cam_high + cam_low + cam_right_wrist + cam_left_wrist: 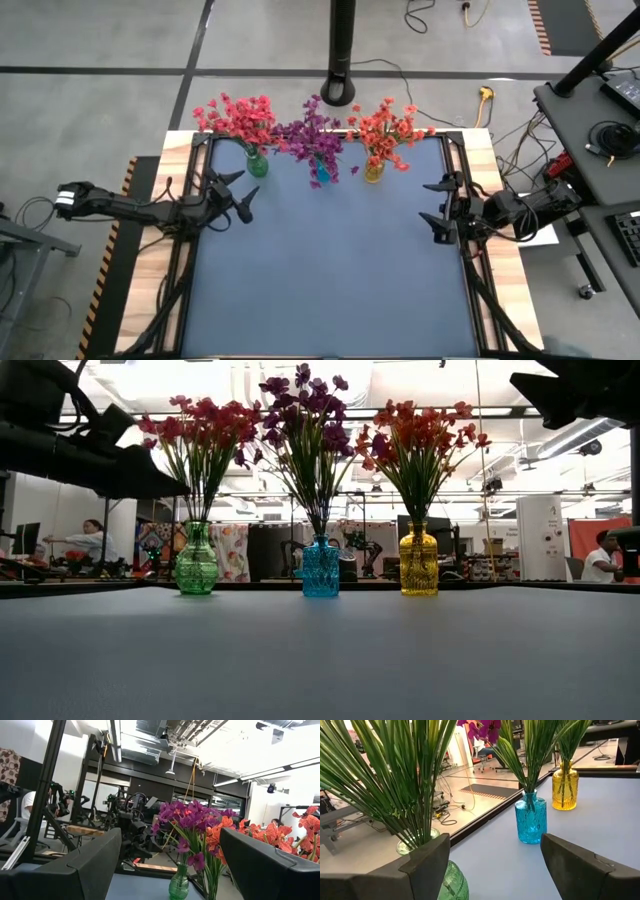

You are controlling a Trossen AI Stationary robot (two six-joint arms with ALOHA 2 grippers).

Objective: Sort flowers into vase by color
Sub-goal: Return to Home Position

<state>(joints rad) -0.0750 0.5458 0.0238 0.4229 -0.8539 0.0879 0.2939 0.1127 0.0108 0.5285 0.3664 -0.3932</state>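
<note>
High view: left pincer (238, 192) and right pincer (437, 206) gape empty; beyond them green vase (257, 165) holds pink flowers (238, 115), blue vase (320, 176) purple flowers (312, 135), yellow vase (373, 172) orange flowers (385, 125).

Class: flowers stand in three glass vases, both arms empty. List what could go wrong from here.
1. The open left pincer sits close to the green glass vase; a swing that way might snag its pink-red flowers or tip it.
2. It, the blue glass vase and the yellow glass vase stand near the far edge of the blue-grey table; a knock could topple one off.
The right pincer waits open at the right edge.
</note>
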